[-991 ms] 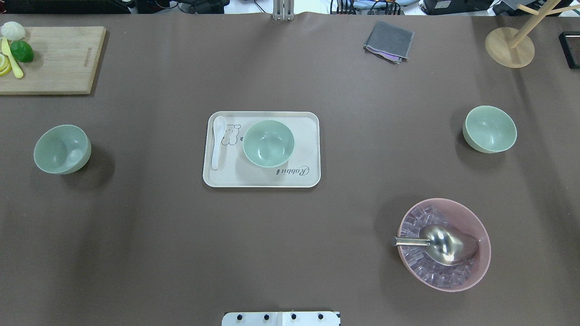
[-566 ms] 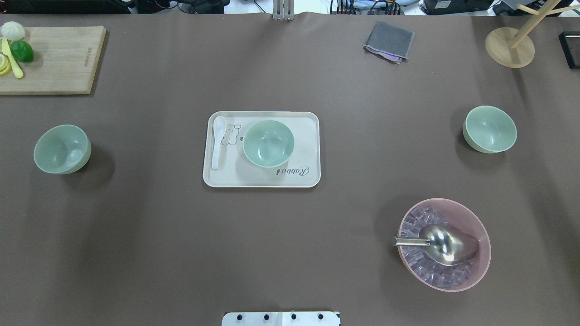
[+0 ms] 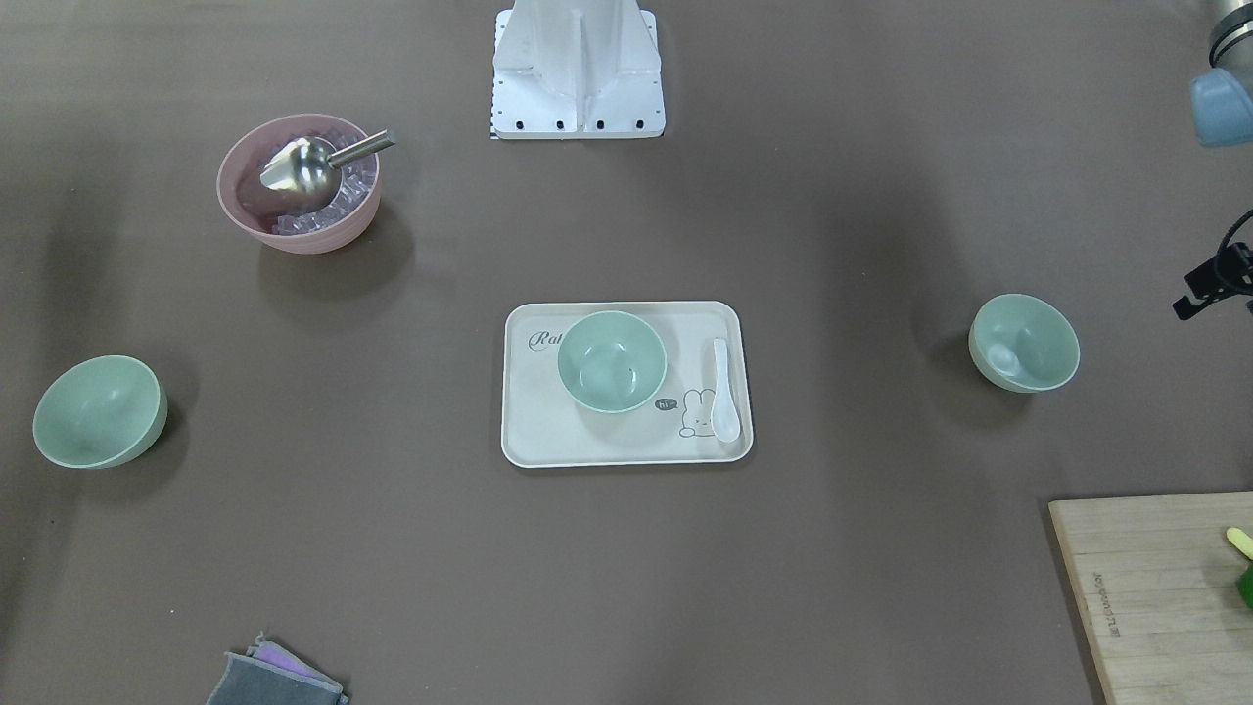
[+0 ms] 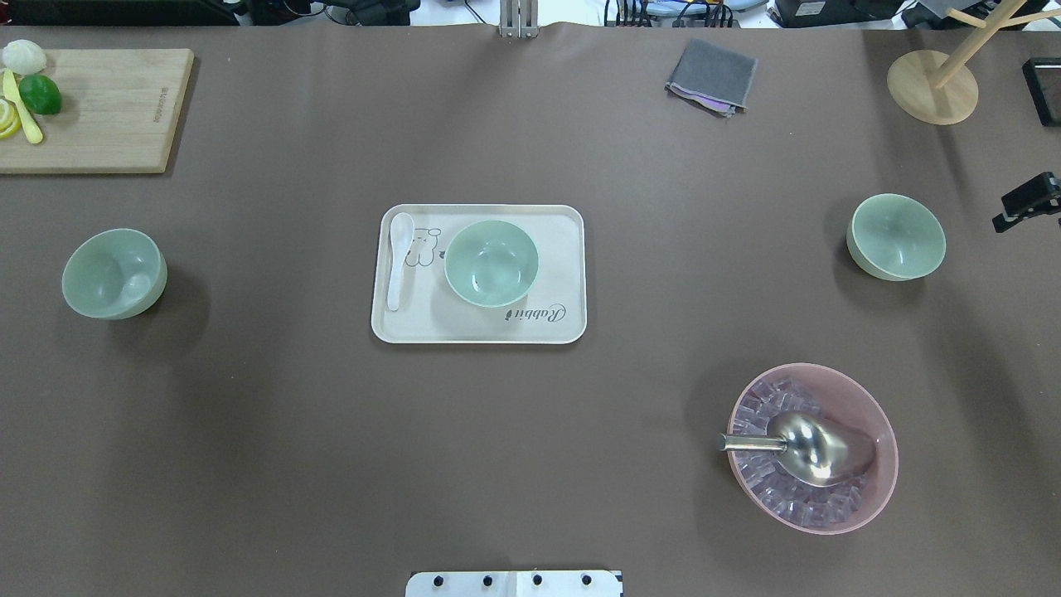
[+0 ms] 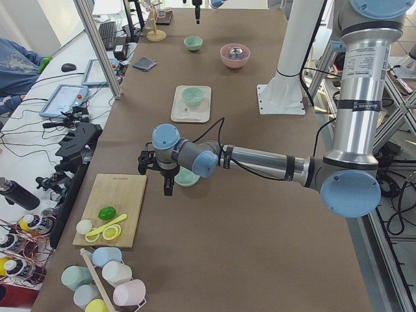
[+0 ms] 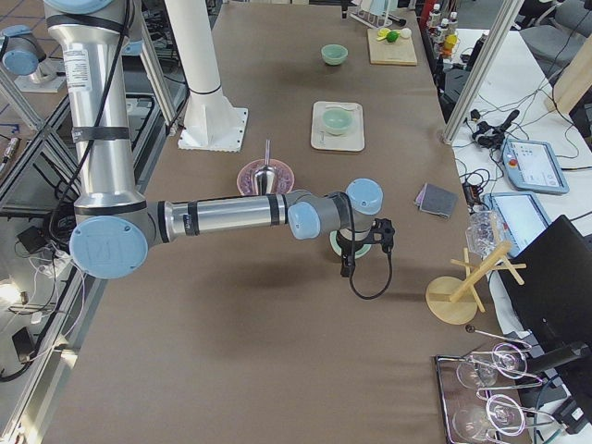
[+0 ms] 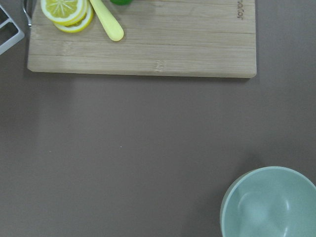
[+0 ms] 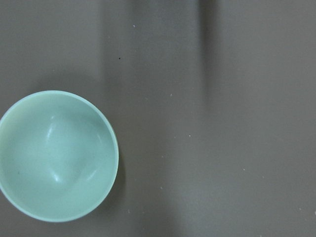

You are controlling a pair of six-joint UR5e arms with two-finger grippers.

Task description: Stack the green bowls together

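Three pale green bowls stand upright and apart. One is at the table's left (image 4: 113,274), one on the cream tray (image 4: 491,263), one at the right (image 4: 895,236). My left gripper (image 5: 168,185) hangs over the table beside the left bowl, which fills the left wrist view's lower right corner (image 7: 269,203). My right gripper (image 6: 351,264) hangs beside the right bowl, which lies at the left of the right wrist view (image 8: 57,155). Only a black part of the right tool shows at the overhead (image 4: 1026,203) view's edge, and of the left tool at the front (image 3: 1212,284) view's edge. Both grippers are open.
The tray (image 4: 564,325) also holds a white spoon (image 4: 398,259). A pink bowl (image 4: 880,414) with ice and a metal scoop stands at the front right. A cutting board (image 4: 108,108) with lime and lemon is at the back left. A grey cloth (image 4: 711,76) and a wooden stand (image 4: 932,87) are at the back.
A black part of my right arm's tool has come into the overhead view at the right edge, near the right bowl. The bowls have not moved.
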